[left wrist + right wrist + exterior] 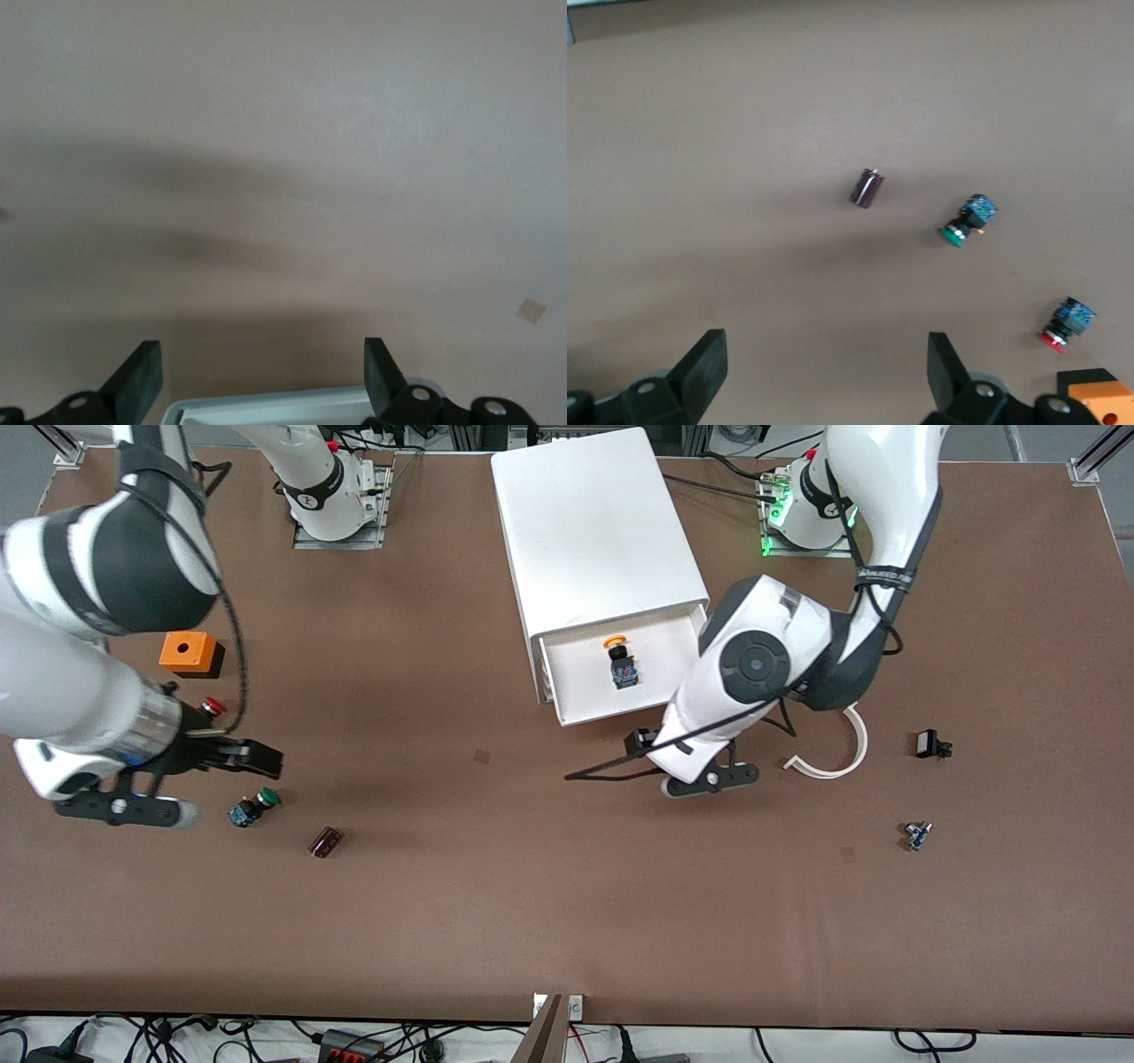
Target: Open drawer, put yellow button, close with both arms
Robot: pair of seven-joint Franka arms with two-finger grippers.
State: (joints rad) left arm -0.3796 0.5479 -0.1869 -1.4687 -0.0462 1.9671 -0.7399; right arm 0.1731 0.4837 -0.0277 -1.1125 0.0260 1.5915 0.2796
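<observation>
The drawer (611,710), topmost of the white cabinet (602,531), stands pulled open. The yellow button (620,662) lies inside it on the tray floor. My left gripper (641,742) hangs just in front of the drawer's front edge, mostly hidden under its own arm. In the left wrist view the left gripper (261,354) is open and empty, with the drawer's front rim (283,409) between its fingers. My right gripper (255,756) is open and empty over the table toward the right arm's end. In the right wrist view it (826,345) shows wide open.
Near the right gripper lie a red-capped switch (211,707), a green-capped switch (252,806), an orange box (188,652) and a dark cylinder (325,841). Toward the left arm's end lie a white curved strip (842,748), a black part (930,744) and a small blue part (917,834).
</observation>
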